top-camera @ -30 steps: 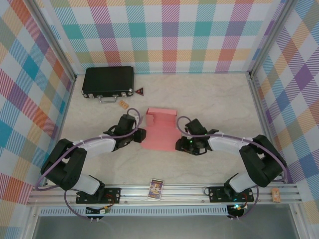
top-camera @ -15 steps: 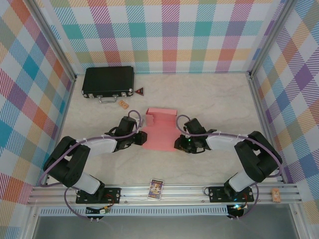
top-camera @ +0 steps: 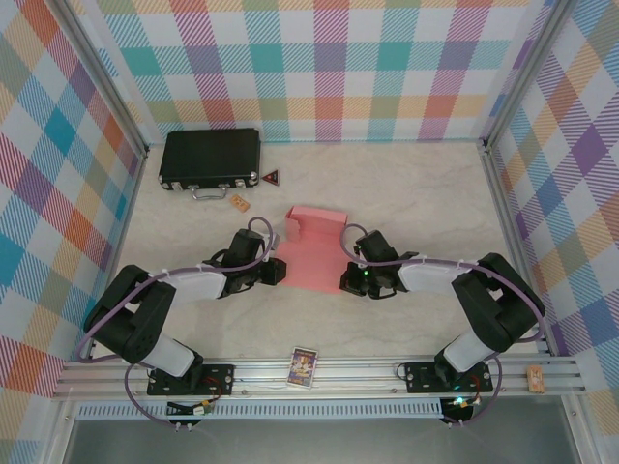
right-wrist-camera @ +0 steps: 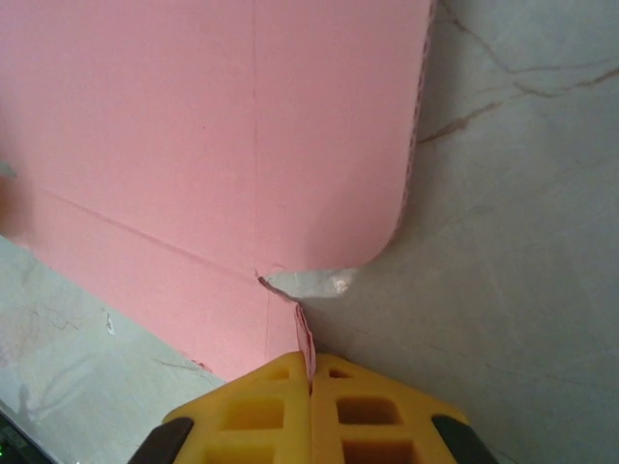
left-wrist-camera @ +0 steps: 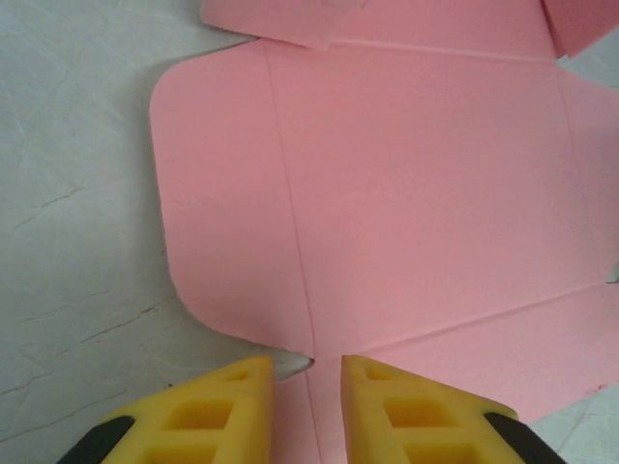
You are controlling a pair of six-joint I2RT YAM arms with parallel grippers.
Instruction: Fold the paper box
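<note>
The paper box [top-camera: 311,253] is a salmon-pink die-cut sheet lying mostly flat at mid-table, with its far end folded up into low walls. My left gripper [top-camera: 280,272] rests at the sheet's near left corner. In the left wrist view, the yellow fingertips [left-wrist-camera: 253,372] of the left gripper [left-wrist-camera: 307,365] stand a narrow gap apart over a small tab of the paper box [left-wrist-camera: 416,193]; nothing is pinched. My right gripper [top-camera: 346,280] is at the near right corner. In the right wrist view the right gripper [right-wrist-camera: 310,360] is shut on a raised tab edge of the paper box [right-wrist-camera: 193,126].
A black hard case [top-camera: 209,157] lies at the back left, with a small red triangle [top-camera: 272,177] and a tan tag [top-camera: 239,202] near it. A playing card [top-camera: 304,366] sits on the front rail. Checked walls enclose the marble tabletop [top-camera: 416,193].
My right gripper has closed onto the near right tab of the sheet. The left gripper narrowed a little and edged in at the near left corner.
</note>
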